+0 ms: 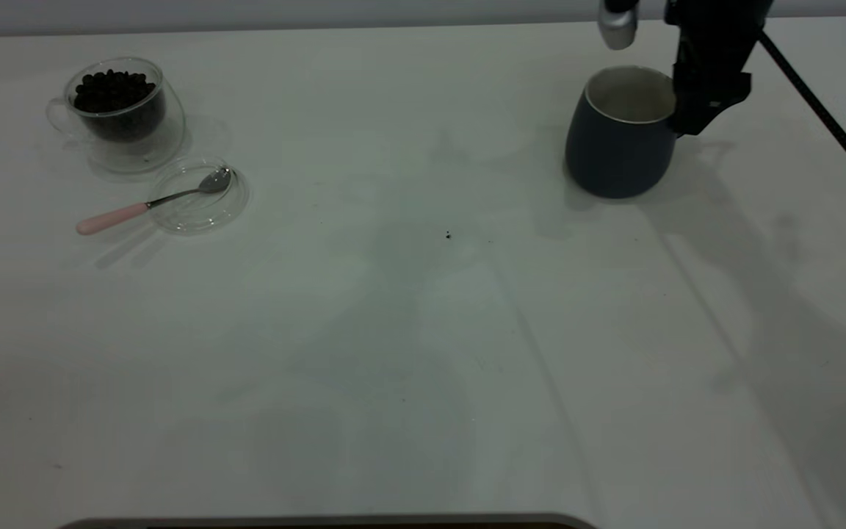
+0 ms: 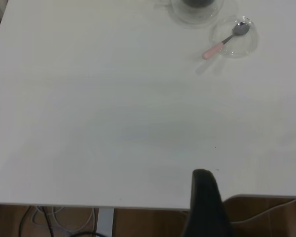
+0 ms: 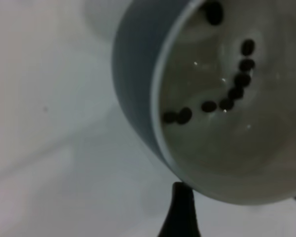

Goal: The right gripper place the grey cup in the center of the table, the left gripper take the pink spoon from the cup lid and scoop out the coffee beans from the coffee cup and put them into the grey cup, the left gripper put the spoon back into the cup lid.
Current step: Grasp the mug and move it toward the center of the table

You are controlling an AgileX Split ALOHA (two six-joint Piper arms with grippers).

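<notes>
A: Near to far, where's the grey cup?
B: Far right of the desk, a few coffee beans inside; the right claw sits at its rim, nearest. Grip: cannot tell.
A: Left claw?
B: Parked; empty.

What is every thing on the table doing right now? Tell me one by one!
grey cup: upright at the table's far right, a few beans inside.
coffee cup: upright, heaped with coffee beans.
cup lid: flat beside the coffee cup.
pink spoon: bowl in the lid, handle sticking out over the rim.
right end effector: at the grey cup's rim.
left end effector: far from the spoon.
</notes>
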